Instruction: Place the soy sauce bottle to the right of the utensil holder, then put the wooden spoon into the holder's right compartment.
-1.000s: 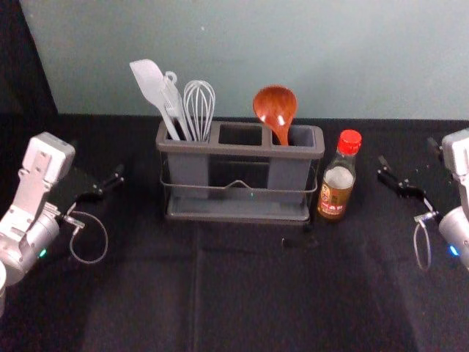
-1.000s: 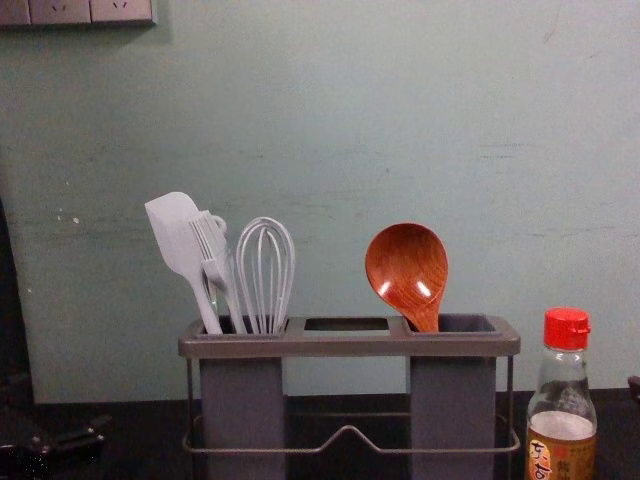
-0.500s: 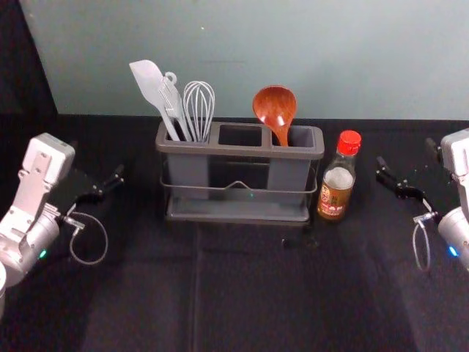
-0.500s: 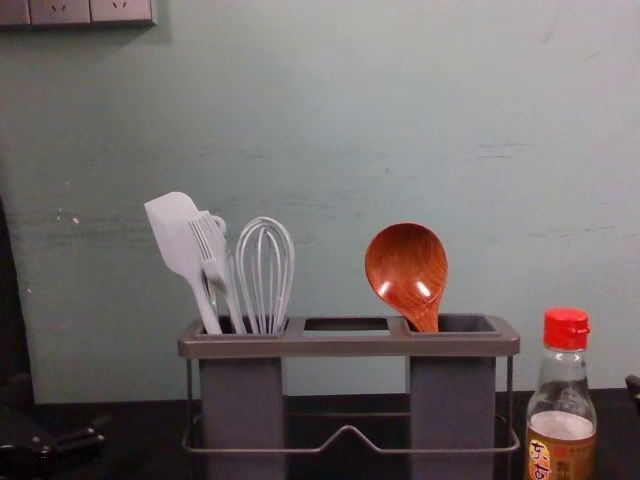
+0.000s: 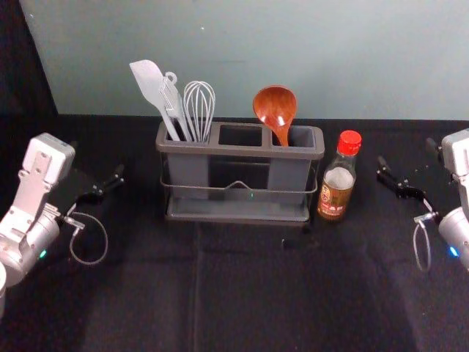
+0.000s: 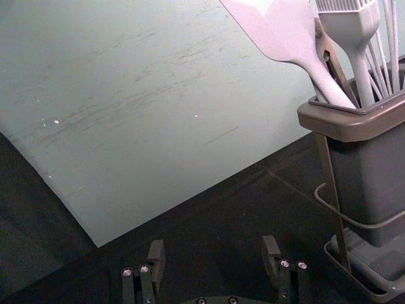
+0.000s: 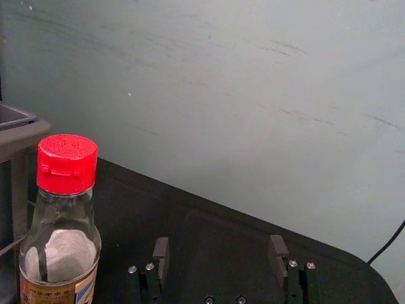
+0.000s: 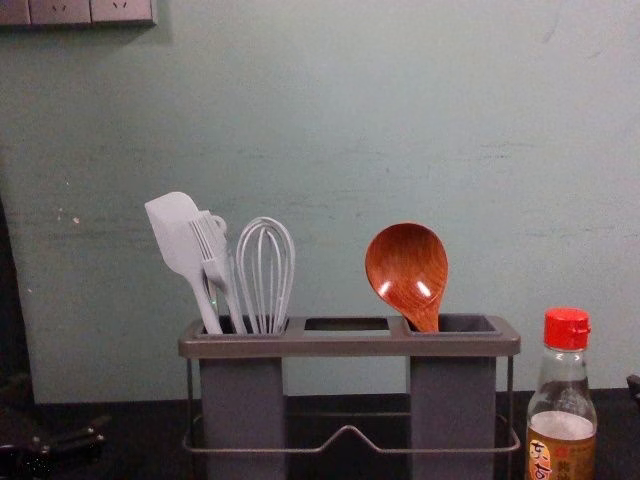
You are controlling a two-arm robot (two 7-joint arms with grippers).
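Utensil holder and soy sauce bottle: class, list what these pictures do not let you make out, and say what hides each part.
- Wooden spoon, lower end: chest view, hidden by the wall of the holder's right compartment.
- Whisk, lower end: chest view, hidden by the wall of the left compartment.
- Bottle, base: chest view, cut off by the lower edge.
- Label, fine print: head view, too small.

We see what looks like a robotics lab: 2 robot arms (image 5: pixel 33 194) flank a utensil holder (image 5: pixel 242 150) on black cloth (image 5: pixel 256 293), before a scuffed green-grey wall (image 5: pixel 242 44) with power sockets (image 8: pixel 120 11)
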